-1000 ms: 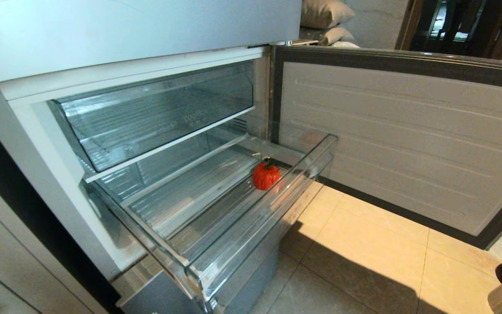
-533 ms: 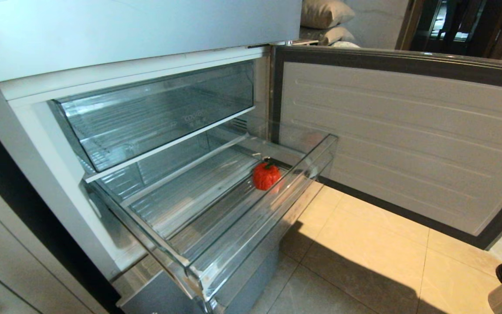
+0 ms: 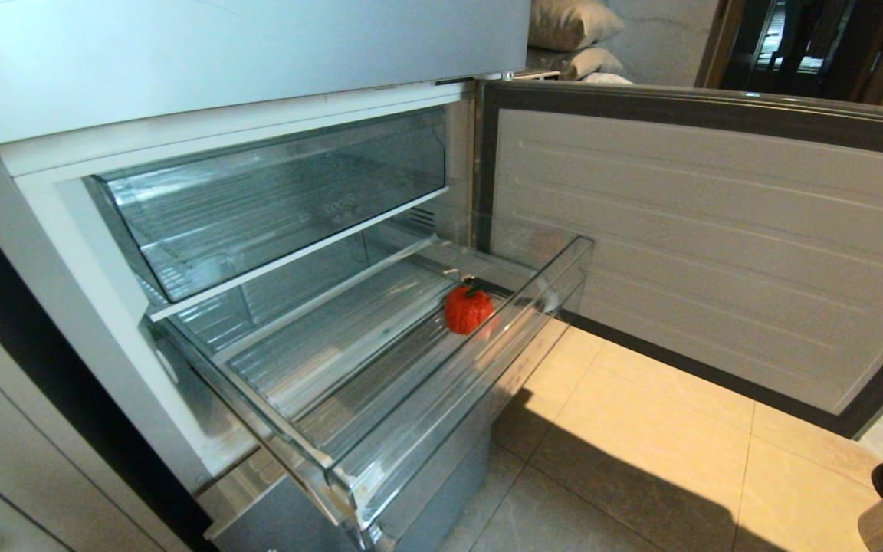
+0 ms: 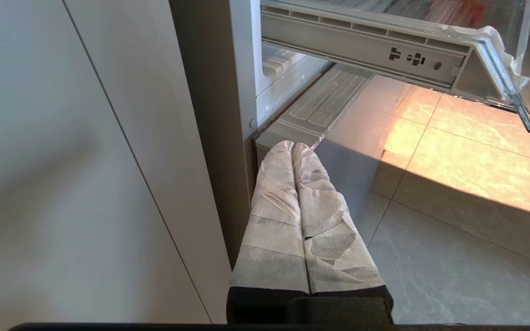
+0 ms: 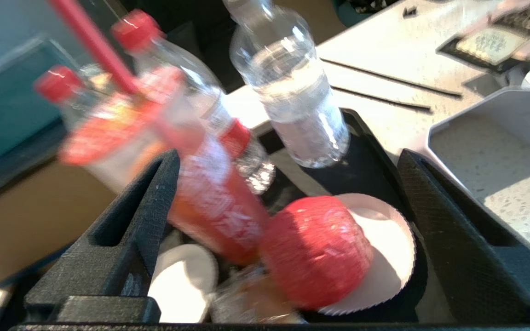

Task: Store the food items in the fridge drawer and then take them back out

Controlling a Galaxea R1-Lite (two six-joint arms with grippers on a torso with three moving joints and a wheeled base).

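In the head view the wide, shallow, clear plastic fridge drawer with a ribbed bottom [image 3: 349, 368] stands pulled well out from the open fridge, running from the middle of the frame down toward the lower centre. One small, glossy red, lobed pepper-like food item with a short dark stem [image 3: 468, 309] rests inside it, right of centre, close against the thick clear front lip. Above the drawer, in the upper middle of the frame, sits a deeper clear bin with faint lettering [image 3: 273, 192], and the grey-rimmed white fridge door [image 3: 702, 245] swings open across the right half. Neither arm reaches into this view. The left gripper [image 4: 292, 149] hangs low by the fridge's base near the tiled floor, its two cloth-wrapped fingers pressed together with nothing between them. The right gripper [image 5: 288, 193] is away from the fridge, over a cluttered black tray; its dark jaws are spread wide and grip nothing. Between them in the frame lies a round red apple-like piece in a white paper cup [image 5: 318, 250], with clear red-capped bottles [image 5: 292, 82] crowded behind it in the upper half. Judged from this, storing is under way with one item already in the drawer; more items look due to be fetched, and the whole taking-out half remains.
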